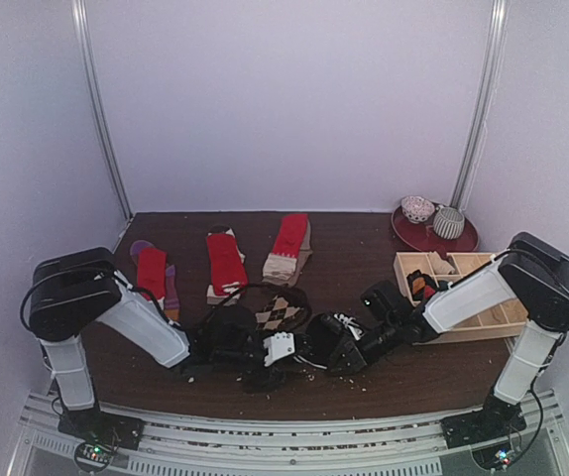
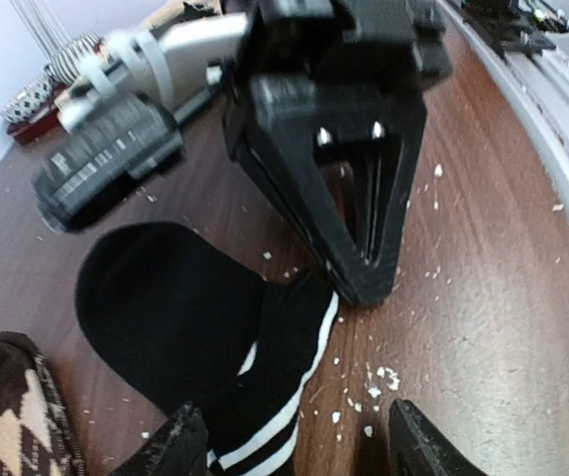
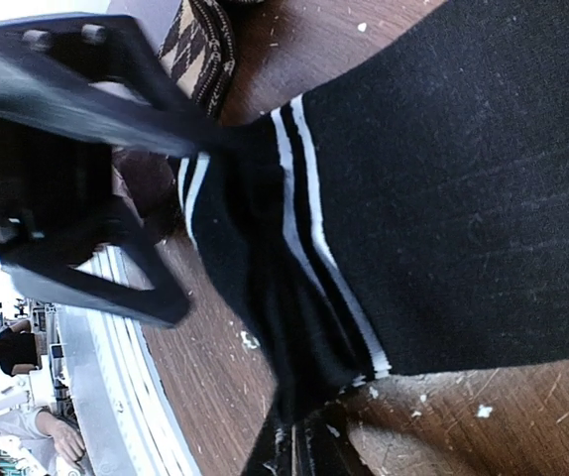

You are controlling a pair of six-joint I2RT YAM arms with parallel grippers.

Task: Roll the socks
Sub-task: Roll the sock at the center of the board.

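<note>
The black sock with white stripes [image 2: 185,317] lies on the table between both grippers. My left gripper [image 2: 294,451] is open, its fingers straddling the sock's striped cuff end. My right gripper [image 3: 319,458] is shut, pinching an edge of the striped cuff [image 3: 294,297]. It also shows in the left wrist view [image 2: 359,198], tip down on the sock. In the top view both grippers, left [image 1: 265,357] and right [image 1: 322,347], meet at the table's front middle. The argyle sock [image 1: 283,309] lies just behind them. Three red socks [image 1: 225,260] lie further back left.
A pale wooden grid tray [image 1: 503,315] stands at the right, under the right arm. A red plate [image 1: 413,236] with two patterned bowls stands at the back right. White crumbs [image 2: 389,377] lie scattered on the wood. The table's metal front rail [image 2: 552,129] is close by.
</note>
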